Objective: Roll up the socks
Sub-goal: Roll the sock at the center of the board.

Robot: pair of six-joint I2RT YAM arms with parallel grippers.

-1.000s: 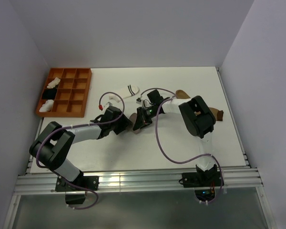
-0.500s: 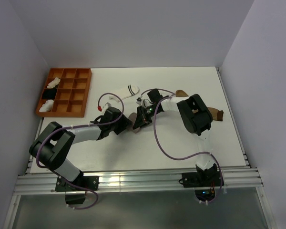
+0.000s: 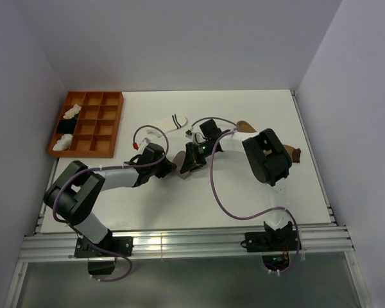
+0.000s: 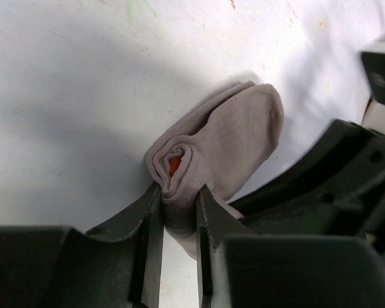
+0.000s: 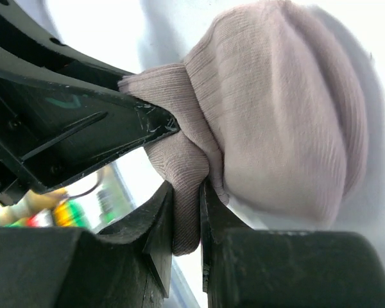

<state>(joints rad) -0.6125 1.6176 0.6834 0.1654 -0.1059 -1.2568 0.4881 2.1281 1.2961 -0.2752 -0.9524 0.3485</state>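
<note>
The grey sock lies rolled up mid-table between my two grippers. In the left wrist view it is a tight roll with red showing at its core. My left gripper is shut on one end of the roll. My right gripper is shut on a fold of the same sock from the other side. From above, the left gripper and right gripper nearly touch. The short white sock with dark stripes lies flat behind them. The tan-brown sock is partly hidden under the right arm.
An orange divided tray sits at the back left with white bundles and a black bundle in its left cells. The right arm's purple cable loops over the table. Walls close in on both sides.
The left gripper has just closed on the grey sock and the right stays shut on it at almost the same spot. The arms have shifted only slightly.
</note>
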